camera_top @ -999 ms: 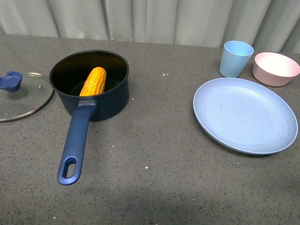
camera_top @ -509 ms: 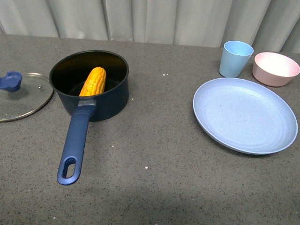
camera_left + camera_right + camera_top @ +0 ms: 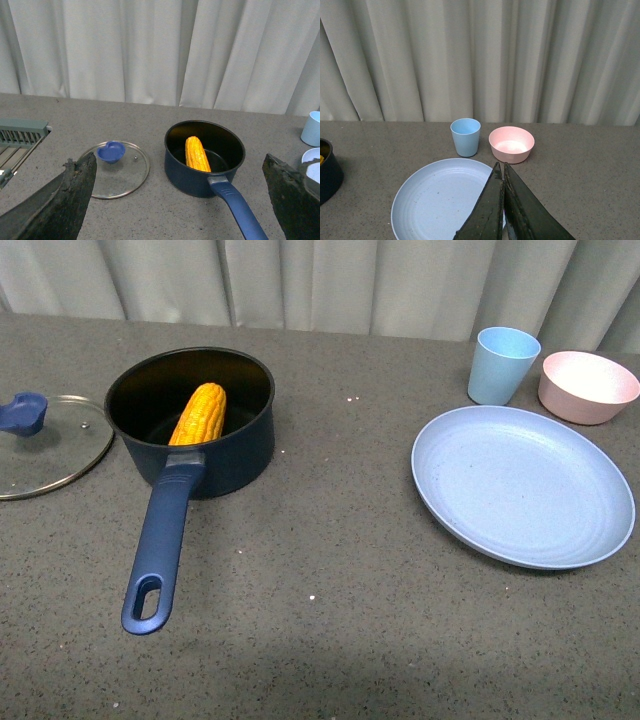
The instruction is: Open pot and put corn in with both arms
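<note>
corn (image 3: 199, 413), yellow-orange, kerneled, tilted inside navy pot (image 3: 235, 455); left claw (image 3: 175, 200) apart, right claw (image 3: 503, 200) together

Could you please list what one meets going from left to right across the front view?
Lid → pot with the corn inside → plate. The cup and pink bowl sit behind the plate, cup left of bowl.
</note>
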`<state>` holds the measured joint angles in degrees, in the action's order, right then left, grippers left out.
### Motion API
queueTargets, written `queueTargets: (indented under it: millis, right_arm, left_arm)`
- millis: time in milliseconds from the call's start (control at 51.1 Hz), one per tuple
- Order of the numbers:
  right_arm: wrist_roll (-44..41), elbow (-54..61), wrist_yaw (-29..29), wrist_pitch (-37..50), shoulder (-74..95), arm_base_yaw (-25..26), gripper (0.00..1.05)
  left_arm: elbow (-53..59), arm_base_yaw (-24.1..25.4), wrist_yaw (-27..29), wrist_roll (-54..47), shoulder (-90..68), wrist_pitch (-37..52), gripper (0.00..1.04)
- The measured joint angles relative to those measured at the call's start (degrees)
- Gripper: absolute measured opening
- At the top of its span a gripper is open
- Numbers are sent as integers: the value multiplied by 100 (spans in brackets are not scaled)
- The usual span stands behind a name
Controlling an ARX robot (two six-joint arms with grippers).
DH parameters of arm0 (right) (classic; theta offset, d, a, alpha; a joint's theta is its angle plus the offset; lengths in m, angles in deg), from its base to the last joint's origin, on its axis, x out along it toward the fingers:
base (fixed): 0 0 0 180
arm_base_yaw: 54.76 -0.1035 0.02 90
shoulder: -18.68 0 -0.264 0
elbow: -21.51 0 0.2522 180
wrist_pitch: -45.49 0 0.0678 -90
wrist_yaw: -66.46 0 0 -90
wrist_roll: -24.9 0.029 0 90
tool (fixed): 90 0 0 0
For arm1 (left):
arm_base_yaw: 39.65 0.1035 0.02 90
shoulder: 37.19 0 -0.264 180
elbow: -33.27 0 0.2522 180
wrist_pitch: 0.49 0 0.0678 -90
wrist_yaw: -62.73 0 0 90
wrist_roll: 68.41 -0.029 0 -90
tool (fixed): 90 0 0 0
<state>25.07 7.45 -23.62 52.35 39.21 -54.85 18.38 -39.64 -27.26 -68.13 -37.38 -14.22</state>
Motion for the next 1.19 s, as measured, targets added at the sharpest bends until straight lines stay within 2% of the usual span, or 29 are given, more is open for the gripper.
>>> queueTargets:
  millis: [607,705,744,999,1195]
  right_arm:
    - [0,0,2,-1043,-1058,0,1]
    - [-4,-4,15,-1928,-1729,0,1]
    - [-4,-4,15,-2015,-1875,0,1]
    - [-11,-4,15,-2052,-2022,0,1]
    - [-13,-4,15,-2052,-2028,0,36]
  left_arm:
    - [0,0,0,0,0,0,98]
    - [0,0,0,0,0,0,98]
    - [0,0,2,0,0,0,98]
    - [0,0,0,0,0,0,98]
    - [0,0,0,0,0,0,98]
